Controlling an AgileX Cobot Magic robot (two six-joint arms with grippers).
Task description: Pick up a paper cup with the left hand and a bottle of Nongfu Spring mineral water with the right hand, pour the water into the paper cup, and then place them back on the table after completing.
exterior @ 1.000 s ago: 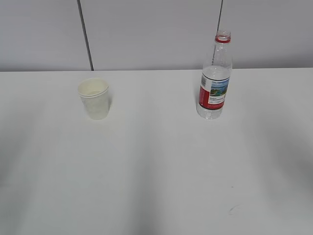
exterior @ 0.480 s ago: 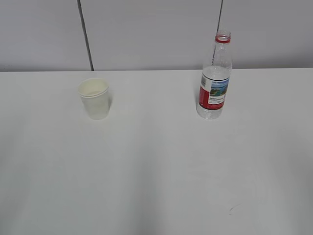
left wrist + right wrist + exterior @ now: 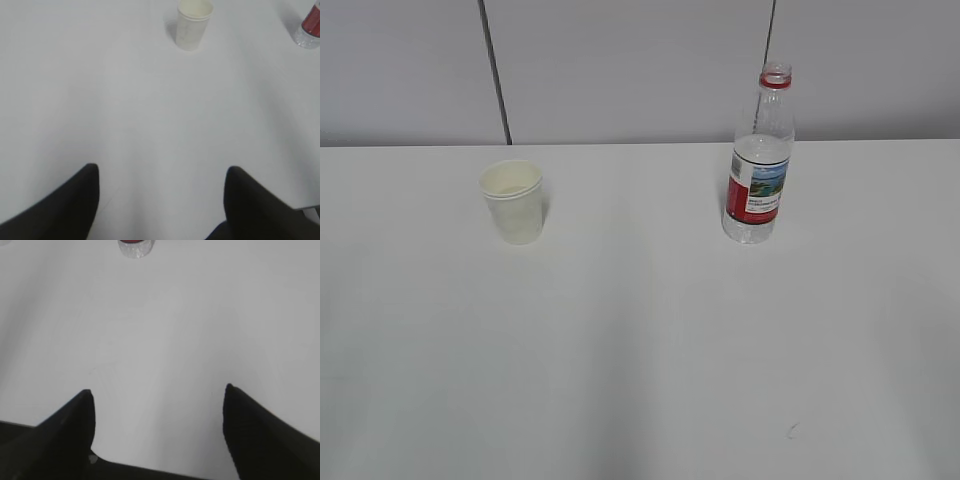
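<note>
A white paper cup [image 3: 512, 201] stands upright on the white table [image 3: 640, 340] at the back left; it also shows in the left wrist view [image 3: 194, 24]. An uncapped clear bottle with a red label [image 3: 758, 160], part filled with clear water, stands at the back right. Its base shows in the right wrist view [image 3: 135, 247] and in the left wrist view [image 3: 310, 29]. My left gripper [image 3: 160, 172] is open and empty above bare table, well short of the cup. My right gripper [image 3: 157, 392] is open and empty, well short of the bottle. Neither arm shows in the exterior view.
A grey panelled wall [image 3: 620, 70] with dark seams rises behind the table's far edge. A small dark mark [image 3: 792, 431] lies on the table near the front right.
Cup and bottle have not moved. The faint shadows on the front of the table have shifted slightly.
</note>
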